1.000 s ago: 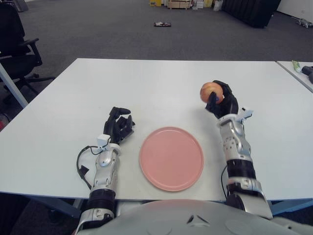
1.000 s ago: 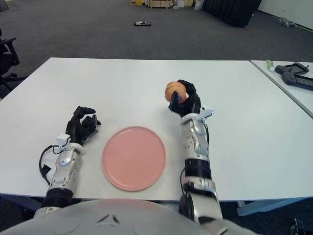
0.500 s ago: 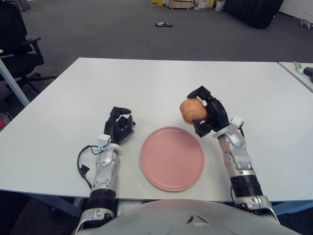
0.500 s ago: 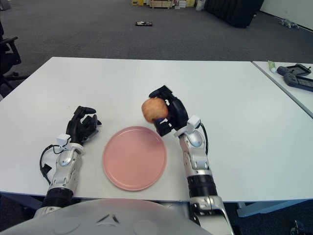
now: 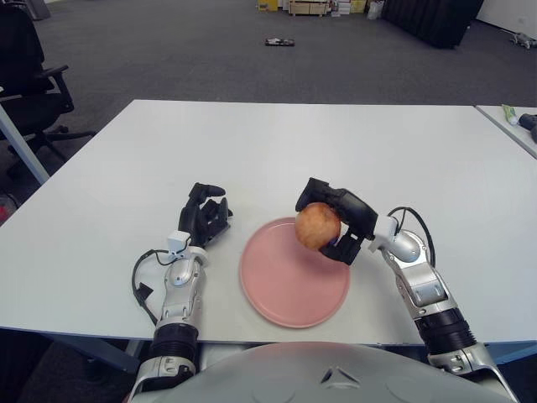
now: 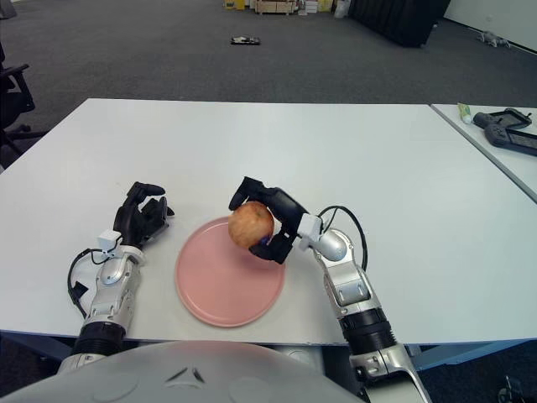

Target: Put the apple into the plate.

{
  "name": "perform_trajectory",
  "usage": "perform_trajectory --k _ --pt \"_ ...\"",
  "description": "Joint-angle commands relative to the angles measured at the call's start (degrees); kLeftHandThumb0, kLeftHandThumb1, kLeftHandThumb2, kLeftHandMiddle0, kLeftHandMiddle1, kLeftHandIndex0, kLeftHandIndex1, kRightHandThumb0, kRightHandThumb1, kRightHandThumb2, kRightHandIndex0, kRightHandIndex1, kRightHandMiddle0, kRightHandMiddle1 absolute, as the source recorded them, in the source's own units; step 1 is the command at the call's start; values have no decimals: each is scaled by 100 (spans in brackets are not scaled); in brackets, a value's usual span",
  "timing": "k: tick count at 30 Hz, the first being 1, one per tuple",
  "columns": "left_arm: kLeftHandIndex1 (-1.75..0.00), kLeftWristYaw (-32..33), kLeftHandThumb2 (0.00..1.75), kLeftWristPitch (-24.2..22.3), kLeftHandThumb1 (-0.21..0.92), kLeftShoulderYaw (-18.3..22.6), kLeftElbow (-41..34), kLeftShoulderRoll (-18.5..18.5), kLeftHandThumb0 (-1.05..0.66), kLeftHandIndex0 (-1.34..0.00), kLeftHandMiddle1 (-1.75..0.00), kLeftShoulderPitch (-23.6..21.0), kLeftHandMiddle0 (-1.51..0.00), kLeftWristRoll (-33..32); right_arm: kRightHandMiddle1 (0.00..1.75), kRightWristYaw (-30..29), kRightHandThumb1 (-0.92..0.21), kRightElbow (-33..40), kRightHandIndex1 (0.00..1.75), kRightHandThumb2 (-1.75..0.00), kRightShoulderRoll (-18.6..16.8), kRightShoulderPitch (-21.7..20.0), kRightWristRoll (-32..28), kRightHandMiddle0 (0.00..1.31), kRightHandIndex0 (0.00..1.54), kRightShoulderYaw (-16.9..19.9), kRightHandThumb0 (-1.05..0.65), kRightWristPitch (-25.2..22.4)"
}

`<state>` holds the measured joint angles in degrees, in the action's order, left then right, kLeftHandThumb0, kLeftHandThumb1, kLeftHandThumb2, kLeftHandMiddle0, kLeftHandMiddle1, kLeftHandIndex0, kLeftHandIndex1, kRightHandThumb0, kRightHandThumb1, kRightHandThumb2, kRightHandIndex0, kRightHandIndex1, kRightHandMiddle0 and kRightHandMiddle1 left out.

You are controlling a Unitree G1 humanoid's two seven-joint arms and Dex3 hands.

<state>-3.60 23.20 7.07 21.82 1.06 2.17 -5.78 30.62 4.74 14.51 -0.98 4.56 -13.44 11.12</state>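
Grey carpet stretches behind a white table [image 5: 277, 143], with an office chair [image 5: 29, 71] cut off at the left edge and a few small things on the far floor too distant to make out. At the right edge a second table [image 6: 495, 138] is only partly in view, carrying a dark device [image 6: 506, 128] and a small tube that cannot be identified. The robot's forearms run out of view at the bottom, behind its grey chest.

Compared with a second ago, the apple [image 5: 317, 225] has come down and leftward: it was held high over bare table to the right of the pink plate [image 5: 289, 281], and now it hangs over the plate's upper right rim. Whether it touches the plate cannot be told.

The right hand [image 5: 336, 222] wraps the apple, black fingers [image 5: 323, 191] curled over its top and back. The left hand [image 5: 205, 214] shows just left of the plate, fingers loosely bent and holding nothing.
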Motion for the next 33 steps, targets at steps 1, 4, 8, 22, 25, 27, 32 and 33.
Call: perform_trajectory --k 1,4,8,22,25,27,32,33 --pt "-175 10 94 -6 62 -16 147 -37 -40 -38 -175 -29 -71 52 175 23 -13 402 175 -155 171 -44 258 77 127 -138 -55 -351" --pt "-175 0 95 0 62 -16 156 -40 -40 -39 -175 -33 -72 42 175 12 -16 565 175 -151 246 -25 405 74 125 -237 -54 -501" --pt "-175 -21 95 -4 61 -10 161 -28 -40 -39 -175 -37 -71 2 175 -65 -18 644 175 -148 327 -12 693 72 123 -406 -52 -442" --pt "-175 29 91 -113 64 -15 87 13 -39 -36 -175 -9 -62 -16 175 -540 -23 246 175 -142 405 -111 1738 68 121 -831 -50 -201" --pt "-175 29 90 -140 65 -14 66 18 -39 -36 -175 -3 -60 -25 175 -604 -23 215 175 -142 424 -117 1848 67 121 -867 -50 -154" --pt "-175 27 89 -173 66 -11 48 23 -39 -36 -175 5 -59 -38 175 -667 -23 190 175 -142 445 -125 1977 67 121 -911 -50 -120" --pt "-175 2 88 -223 67 2 34 36 -39 -35 -175 8 -58 -91 175 -866 -23 151 175 -141 487 -146 2431 67 121 -1060 -50 -85" --pt "-175 0 88 -227 67 3 32 38 -39 -35 -175 8 -58 -97 175 -881 -23 150 175 -141 490 -146 2474 67 121 -1074 -50 -99"
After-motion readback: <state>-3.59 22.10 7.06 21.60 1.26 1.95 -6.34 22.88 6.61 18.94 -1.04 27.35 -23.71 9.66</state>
